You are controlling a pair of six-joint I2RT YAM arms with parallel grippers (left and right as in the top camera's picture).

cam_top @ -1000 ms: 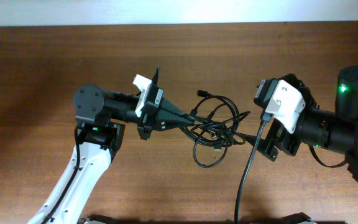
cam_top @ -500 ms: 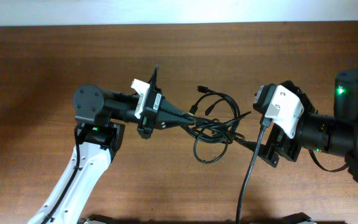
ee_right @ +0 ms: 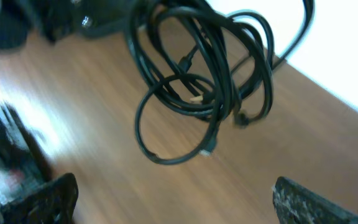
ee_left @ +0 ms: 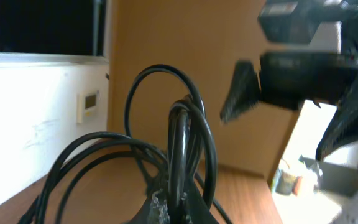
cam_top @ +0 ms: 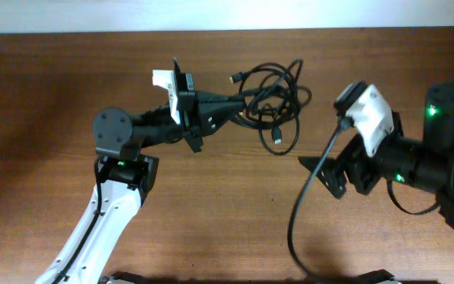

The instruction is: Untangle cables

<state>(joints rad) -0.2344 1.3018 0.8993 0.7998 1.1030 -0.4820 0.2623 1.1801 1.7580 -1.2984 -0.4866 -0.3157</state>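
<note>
A tangled bundle of black cables (cam_top: 274, 99) hangs in the air over the far part of the table. My left gripper (cam_top: 241, 100) is shut on the bundle and holds it up; the loops rise from its jaws in the left wrist view (ee_left: 178, 155). My right gripper (cam_top: 315, 168) is open and empty, to the right of and nearer than the bundle. The right wrist view shows the bundle (ee_right: 204, 81) hanging ahead of its wide-open fingers (ee_right: 176, 196), well apart from them.
The wooden table (cam_top: 211, 221) lies below. The right arm's own thick black cable (cam_top: 302, 213) runs down from its wrist to the near edge. A white wall (cam_top: 211, 14) borders the far side.
My left gripper has lifted the cable bundle up and toward the far edge. My right gripper, which was at the bundle, is now apart from it, open, and has only tilted.
</note>
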